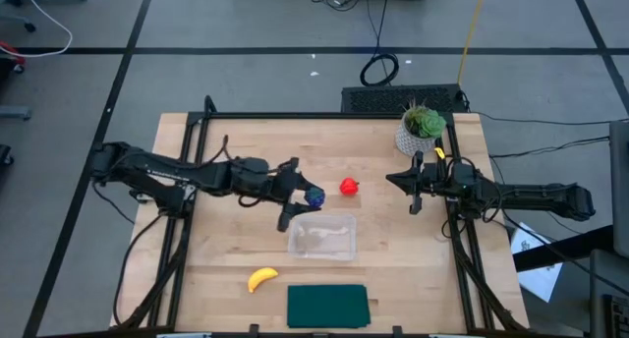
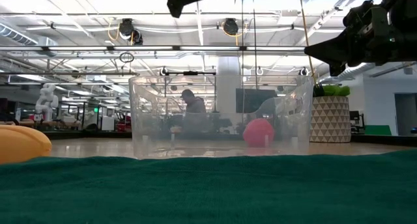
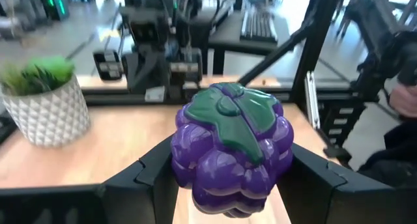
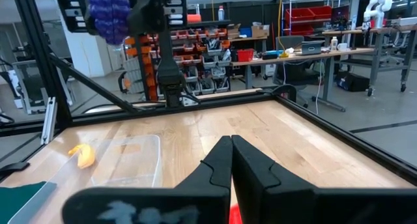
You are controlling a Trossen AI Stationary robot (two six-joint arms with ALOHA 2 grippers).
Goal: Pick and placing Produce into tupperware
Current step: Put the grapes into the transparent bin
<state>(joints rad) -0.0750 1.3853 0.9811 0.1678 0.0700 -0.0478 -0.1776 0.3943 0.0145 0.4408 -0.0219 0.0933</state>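
High view: the left gripper (image 1: 307,195) carries the purple grape cluster (image 1: 314,195) in the air just beside the clear tupperware (image 1: 322,236), with the red bell pepper (image 1: 349,187) and yellow banana (image 1: 261,278) lying on the table (image 1: 226,151), while the right gripper (image 1: 417,186) waits near the potted plant (image 1: 422,128). Left wrist view: the fingers (image 3: 146,178) clamp the grapes on both sides, so the carry step looks underway, and next it likely needs to centre over the container and let go. Right wrist view: that arm's fingers (image 4: 221,160) are pressed together on nothing.
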